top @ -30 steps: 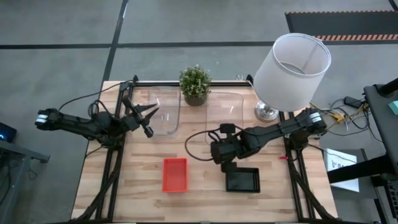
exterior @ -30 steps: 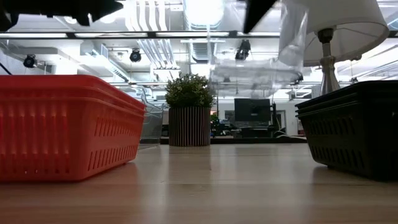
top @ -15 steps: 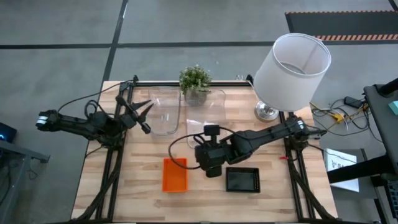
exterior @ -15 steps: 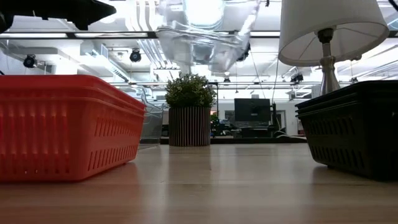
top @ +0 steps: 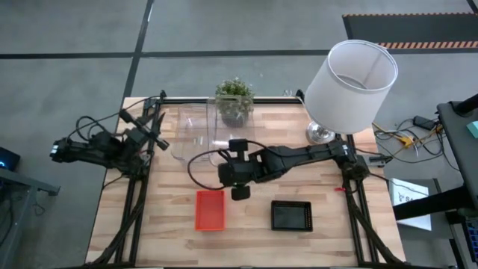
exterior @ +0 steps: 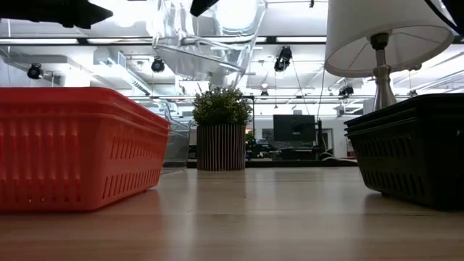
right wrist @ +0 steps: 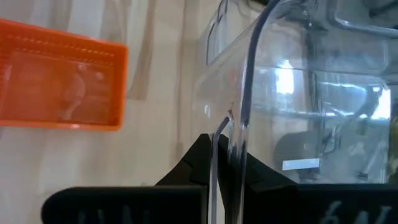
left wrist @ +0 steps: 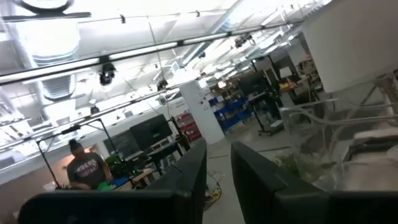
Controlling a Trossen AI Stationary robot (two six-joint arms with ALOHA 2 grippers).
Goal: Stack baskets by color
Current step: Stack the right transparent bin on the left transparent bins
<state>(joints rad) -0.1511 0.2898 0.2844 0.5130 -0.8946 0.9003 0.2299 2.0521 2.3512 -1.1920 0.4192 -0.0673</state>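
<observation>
The clear basket (top: pixel 228 128) is hanging tilted above the table (top: pixel 172 224), just right of the second clear basket (top: pixel 188 134) sitting at the far left, probably so it can be nested into its match. The right pincer (right wrist: pixel 225 163) is pinching the raised basket's rim, pressed together on the thin wall. The left pincer (left wrist: pixel 216 180) is waiting at the table's left edge, slightly spread and holding nothing, likely keeping clear. The red baskets (top: pixel 210 210) and the black baskets (top: pixel 291 216) are resting near the front, apart, each colour nested in its own stack.
</observation>
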